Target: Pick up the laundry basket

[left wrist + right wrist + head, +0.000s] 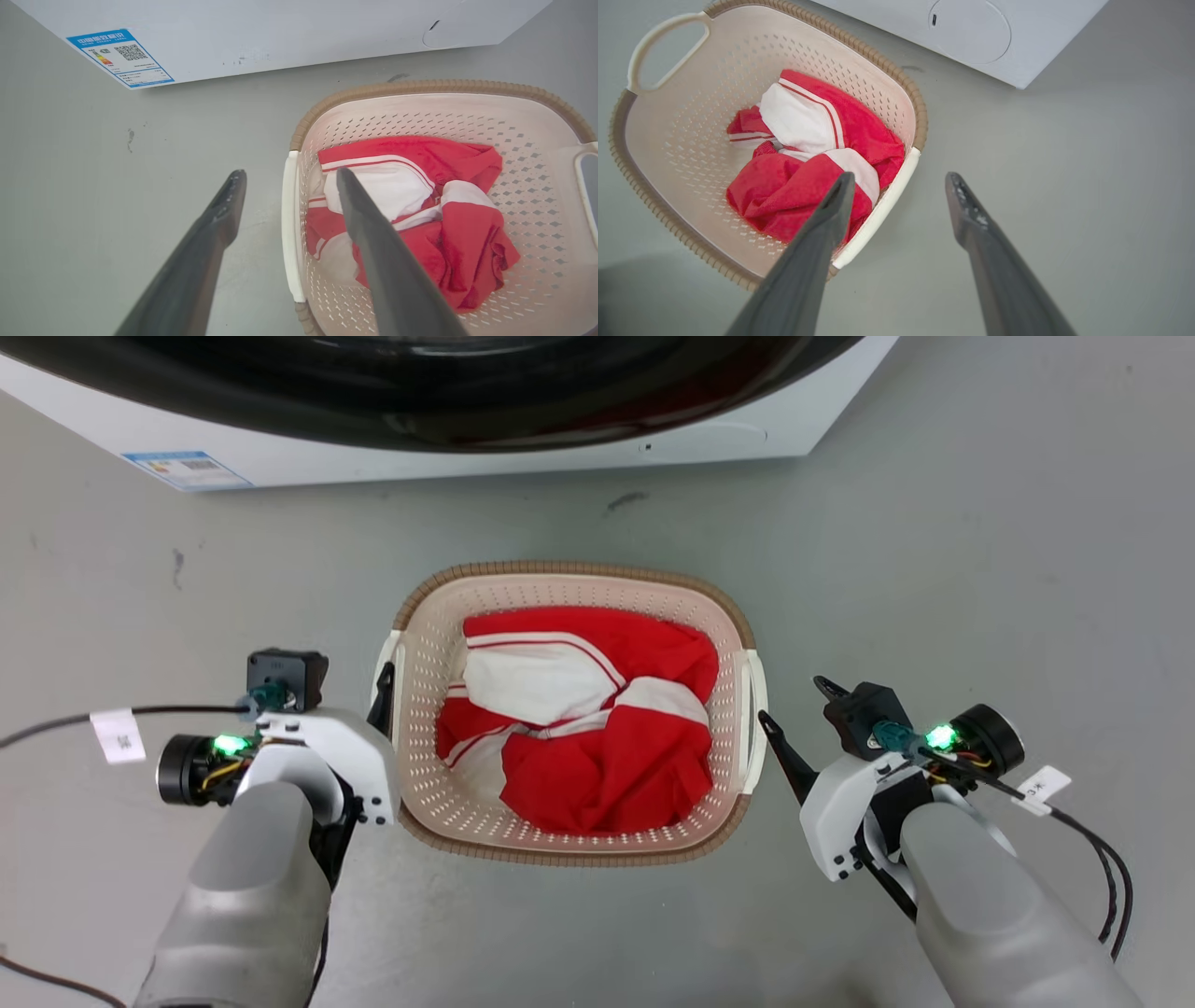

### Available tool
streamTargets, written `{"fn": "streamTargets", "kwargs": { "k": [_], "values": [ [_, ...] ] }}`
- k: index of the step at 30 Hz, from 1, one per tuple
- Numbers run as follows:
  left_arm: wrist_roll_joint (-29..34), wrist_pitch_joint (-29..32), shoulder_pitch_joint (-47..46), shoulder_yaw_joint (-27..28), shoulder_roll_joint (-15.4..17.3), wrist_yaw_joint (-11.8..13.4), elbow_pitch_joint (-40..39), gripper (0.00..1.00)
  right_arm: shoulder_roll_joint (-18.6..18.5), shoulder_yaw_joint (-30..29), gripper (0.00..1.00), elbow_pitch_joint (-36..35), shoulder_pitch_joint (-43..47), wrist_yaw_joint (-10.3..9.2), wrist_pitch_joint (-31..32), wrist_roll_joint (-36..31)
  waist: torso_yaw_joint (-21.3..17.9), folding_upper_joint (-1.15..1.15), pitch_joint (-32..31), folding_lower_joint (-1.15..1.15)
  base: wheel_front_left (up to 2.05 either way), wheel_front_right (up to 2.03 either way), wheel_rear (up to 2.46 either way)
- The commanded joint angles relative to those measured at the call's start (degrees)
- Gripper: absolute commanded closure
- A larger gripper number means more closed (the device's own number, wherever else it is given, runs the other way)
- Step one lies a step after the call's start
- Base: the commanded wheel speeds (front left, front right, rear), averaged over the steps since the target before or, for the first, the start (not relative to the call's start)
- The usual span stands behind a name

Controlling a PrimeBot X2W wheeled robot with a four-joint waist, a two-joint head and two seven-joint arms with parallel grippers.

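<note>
Lining up left gripper (289,173) and right gripper (900,177), both spread open and empty, at side handles (288,224) of the laundry basket (569,567), grasp and lift not yet done.

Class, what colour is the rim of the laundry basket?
Brown, with a woven look, around the laundry basket; clearest in the left wrist view.
</note>
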Motion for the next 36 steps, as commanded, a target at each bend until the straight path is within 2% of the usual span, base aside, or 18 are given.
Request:
{"fn": "streamTargets", "kwargs": {
  "k": [1,16,29,36],
  "values": [
    [-0.8,0.0,-1.5,-0.9,0.4,0.0,1.4,0.00,0.3,0.7,0.00,1.8,-2.0,-0.04,-0.1,0.6,-0.1,0.00,1.4,-0.01,0.00,0.00,0.00],
    [-6.2,2.3,-6.9,-7.5,0.8,0.0,7.6,0.00,1.3,5.3,0.00,13.2,-8.9,-0.04,-0.1,6.4,0.4,0.00,8.1,-0.01,0.00,0.00,0.00],
    [-9.9,4.0,-9.1,-13.0,1.4,-0.1,8.4,0.00,1.3,13.3,0.00,13.0,-11.3,-0.04,2.3,15.8,1.2,0.00,11.8,-0.01,0.00,0.00,0.00],
    [-11.8,4.4,-10.3,-15.6,1.3,-0.1,8.5,0.00,1.3,15.5,0.00,14.1,-12.9,-0.04,2.9,18.3,1.4,0.00,13.3,-0.01,0.00,0.00,0.00]
  ]
}}
